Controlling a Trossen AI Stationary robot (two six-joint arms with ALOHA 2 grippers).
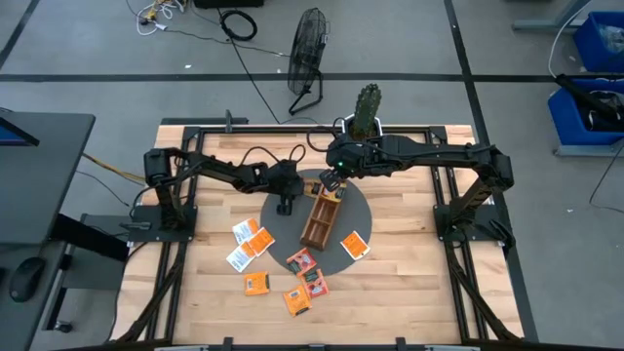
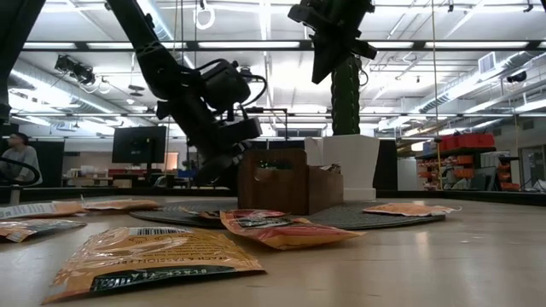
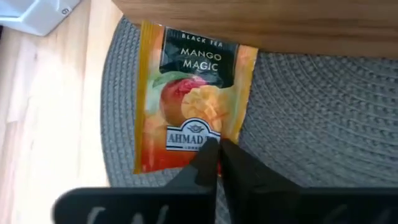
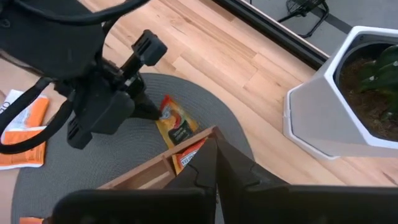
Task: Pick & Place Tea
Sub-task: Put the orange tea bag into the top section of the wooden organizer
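Several orange and white tea sachets [image 1: 256,283] lie flat on the table's near half and on the round grey mat [image 1: 353,210]. One orange Mango Magic sachet [image 3: 189,99] lies on the mat at the far end of the brown wooden tray [image 1: 320,219]. My left gripper [image 3: 216,149] is down on the mat, shut on this sachet. My right gripper [image 4: 214,146] hangs shut high above the tray's far end [image 2: 273,181] and touches nothing. Below it another orange sachet [image 4: 189,155] stands in the tray's end compartment. My left gripper pinches the Mango Magic sachet between its two fingers at the edge facing away from the tray [image 3: 202,152], near a corner. The fingers come slanting down from the table's left side. The sachet's opposite edge [image 3: 186,37] sits against the tray's wall, over the mat.
A white pot with a green cactus [image 1: 366,112] stands at the table's far edge, just behind the right gripper. Sachets [image 2: 145,260] cover much of the near middle. Bare wood shows at the table's near right [image 1: 419,292]. A person [image 2: 17,158] sits far off in the room.
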